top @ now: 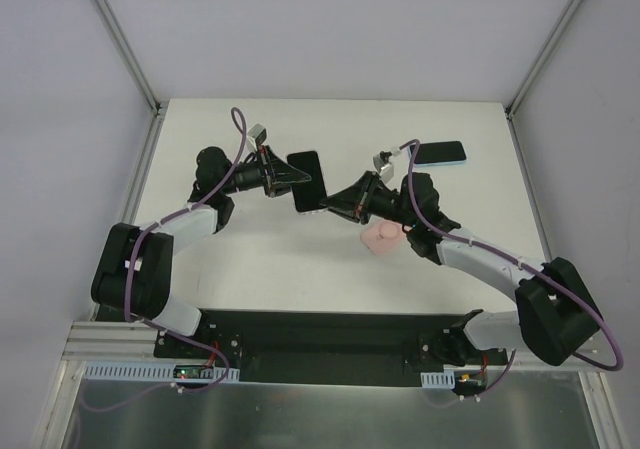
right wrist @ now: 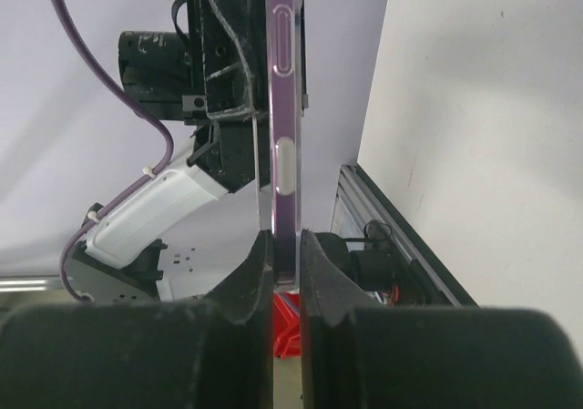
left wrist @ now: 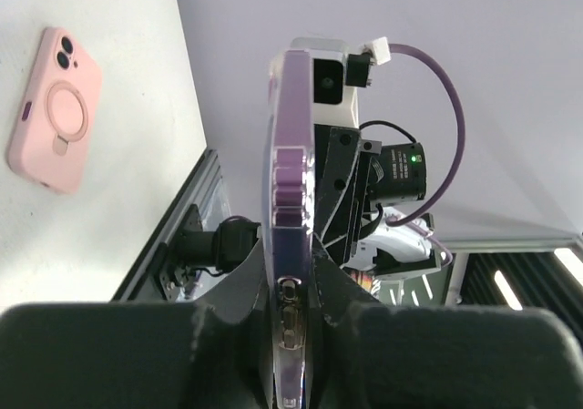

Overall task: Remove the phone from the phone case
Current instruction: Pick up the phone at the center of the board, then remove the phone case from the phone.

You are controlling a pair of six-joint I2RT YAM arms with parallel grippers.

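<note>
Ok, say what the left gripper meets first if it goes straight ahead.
The phone, clamped in the left gripper; just past it, the right gripper on the phone's other end, though depth there is unclear.

Three phone-shaped things were counted: one cased phone [top: 308, 180] raised off the table, one pink case [top: 382, 239] lying to its right and nearer the arm bases, and one dark handset [top: 441, 153] lying farther to its right. Two grippers met at the cased phone, the left gripper [top: 292, 174] and the right gripper [top: 325, 206]. There was one white table [top: 250, 259] beneath it.
</note>
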